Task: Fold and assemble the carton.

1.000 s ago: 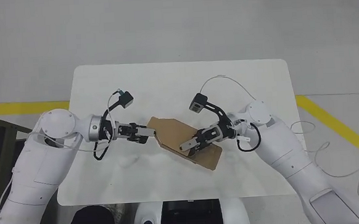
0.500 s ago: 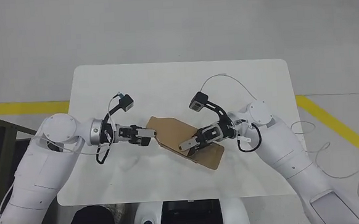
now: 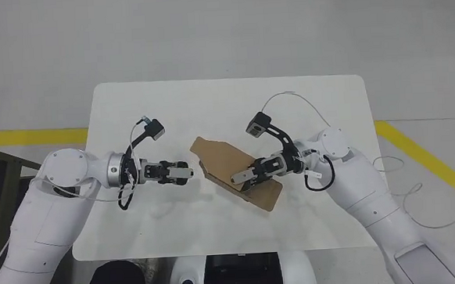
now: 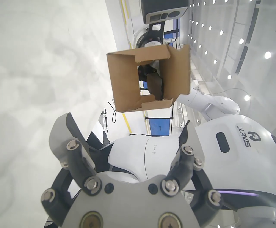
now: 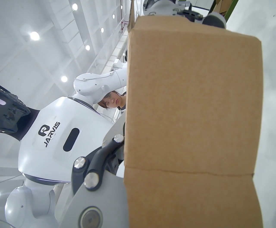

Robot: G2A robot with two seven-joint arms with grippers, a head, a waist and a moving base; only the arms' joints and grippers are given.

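Has the carton point(image 3: 222, 158) near the middle of the counter point(image 3: 209, 104), held up well above it at a slant, popped open into a square tube. Grips it w/ the right claw point(image 3: 244, 177), clamped on one wall: one finger point(image 5: 112, 141) outside the brown wall, the other prob inside, going by the dark shape seen thru the tube. Prob does this so the tube can't flop flat or slide while an open end gets worked on. Has the left claw point(image 3: 184, 173) just beside the open end on its side, not touching, fingers point(image 4: 75, 138) spread wide apart w/ nothing between. Points it straight at the tube's mouth, so a good spot for pushing flaps in. Shows small flaps point(image 4: 156, 103) at that mouth bent only partway, w/ the hole wide open, so no closing done at this end yet. Looks early-to-mid in the job: made into a box shape, ends not folded shut. Next prob needs the left claw to press a short flap inward w/out knocking the carton out of the other grip. Can go wrong if pushed too hard: thin, light cardboard, easy to squash or twist. Has the carton's low edge hanging well clear of the counter.
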